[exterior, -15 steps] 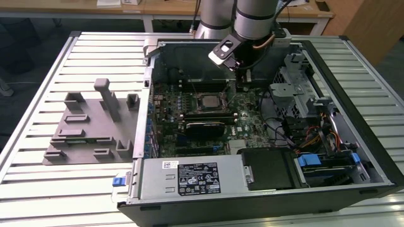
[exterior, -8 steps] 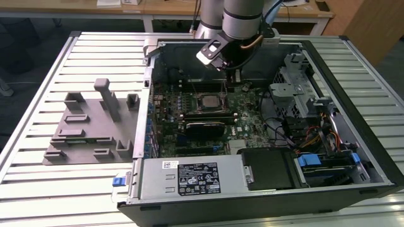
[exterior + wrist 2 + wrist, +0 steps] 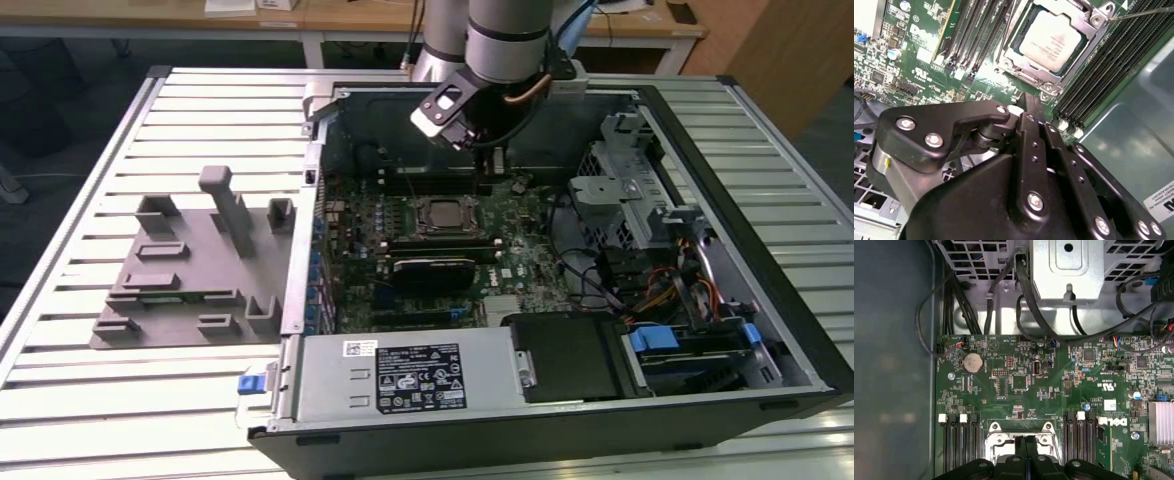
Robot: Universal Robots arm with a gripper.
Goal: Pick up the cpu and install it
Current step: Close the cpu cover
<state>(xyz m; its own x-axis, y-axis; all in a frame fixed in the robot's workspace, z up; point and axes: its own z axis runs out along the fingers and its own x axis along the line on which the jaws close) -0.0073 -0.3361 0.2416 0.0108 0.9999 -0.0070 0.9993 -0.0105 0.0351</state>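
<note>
Second wrist view gives us the one cpu [image 3: 1054,40], lying in the socket [image 3: 1093,22]. In the first wrist view the single gripper [image 3: 1026,442], clenched on nothing, covers that socket's middle. Two banks of memory slots [image 3: 960,445] flank the socket.

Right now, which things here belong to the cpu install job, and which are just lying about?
Job: cpu, lying in its socket; claw, shut, over the motherboard.
Lying about: grey plastic fixture; power supply; cables; coin battery.
</note>
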